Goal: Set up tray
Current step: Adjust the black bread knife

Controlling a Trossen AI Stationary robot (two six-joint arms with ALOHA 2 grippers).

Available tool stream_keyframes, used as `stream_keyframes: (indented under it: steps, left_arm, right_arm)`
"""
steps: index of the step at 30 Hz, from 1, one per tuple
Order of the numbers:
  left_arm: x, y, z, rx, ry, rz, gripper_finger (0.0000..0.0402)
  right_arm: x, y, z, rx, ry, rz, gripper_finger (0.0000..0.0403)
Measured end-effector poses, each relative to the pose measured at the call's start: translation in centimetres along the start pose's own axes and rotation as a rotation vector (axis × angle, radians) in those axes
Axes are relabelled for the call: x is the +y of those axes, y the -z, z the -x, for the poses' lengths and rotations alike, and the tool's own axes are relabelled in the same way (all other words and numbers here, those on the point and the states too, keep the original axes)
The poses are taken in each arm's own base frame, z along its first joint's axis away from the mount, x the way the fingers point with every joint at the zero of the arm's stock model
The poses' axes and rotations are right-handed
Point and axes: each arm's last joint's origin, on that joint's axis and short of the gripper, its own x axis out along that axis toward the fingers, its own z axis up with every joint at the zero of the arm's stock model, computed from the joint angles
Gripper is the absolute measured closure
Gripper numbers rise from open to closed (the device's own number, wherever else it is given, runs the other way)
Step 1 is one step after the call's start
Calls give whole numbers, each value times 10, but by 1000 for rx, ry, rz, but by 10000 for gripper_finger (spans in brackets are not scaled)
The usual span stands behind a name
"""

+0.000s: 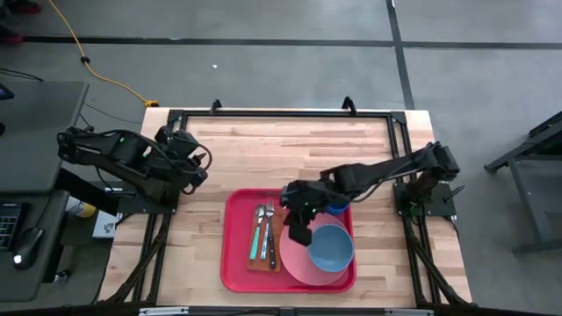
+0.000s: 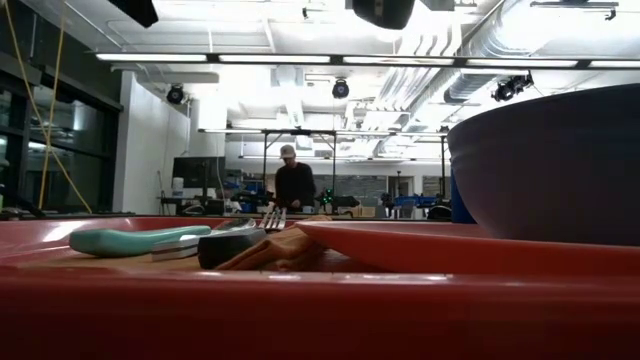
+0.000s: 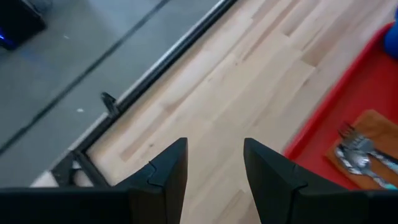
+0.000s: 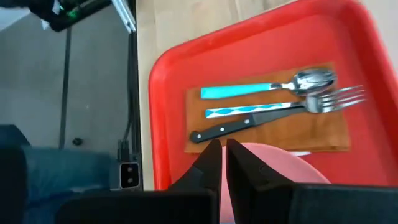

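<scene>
The right gripper (image 1: 299, 230) hangs high over the tray (image 1: 235, 263), its fingers (image 4: 210, 163) pressed together on nothing, well above the far left edge of the pink plate (image 1: 299, 268). At its three o'clock, in the high view, a blue bowl (image 1: 331, 248) sits on that plate; a darker blue thing at its one o'clock is mostly hidden by the arm. At its nine o'clock an orange-brown napkin (image 4: 323, 132) lies flat on the tray floor and carries a spoon (image 4: 267, 87) with a teal handle, a fork (image 4: 280, 109) with a patterned teal handle and a black-handled knife (image 4: 233, 127), side by side.

No writing or brand mark can be read on anything.

The tray is red, flat, rectangular, with rounded corners and a low rim; it lies on the wooden table (image 1: 290, 149) at the six o'clock edge, about midway across.

The left gripper (image 1: 198, 169) waits beyond the tray's ten o'clock corner, fingers (image 3: 165, 177) spread apart over bare wood.

A person (image 2: 294, 184) stands far back in the room.
</scene>
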Motion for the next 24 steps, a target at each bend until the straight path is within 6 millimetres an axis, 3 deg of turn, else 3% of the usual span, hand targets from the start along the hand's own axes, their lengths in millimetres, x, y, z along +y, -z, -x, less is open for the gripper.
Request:
stream_keyframes:
  steps: [4,10,18,24]
  left_arm:
    - [2,3,0,1,22,-29,215]
    - [8,3,3,-23,27,-112,215]
    - [25,7,12,-66,53,-232,215]
    - [43,12,21,-92,102,-275,215]
  right_arm:
    - [2,4,-28,30,17,-14,403]
    - [-3,11,-69,97,44,-205,403]
    - [3,7,-104,-113,66,-535,403]
    - [12,27,-129,-156,135,-745,403]
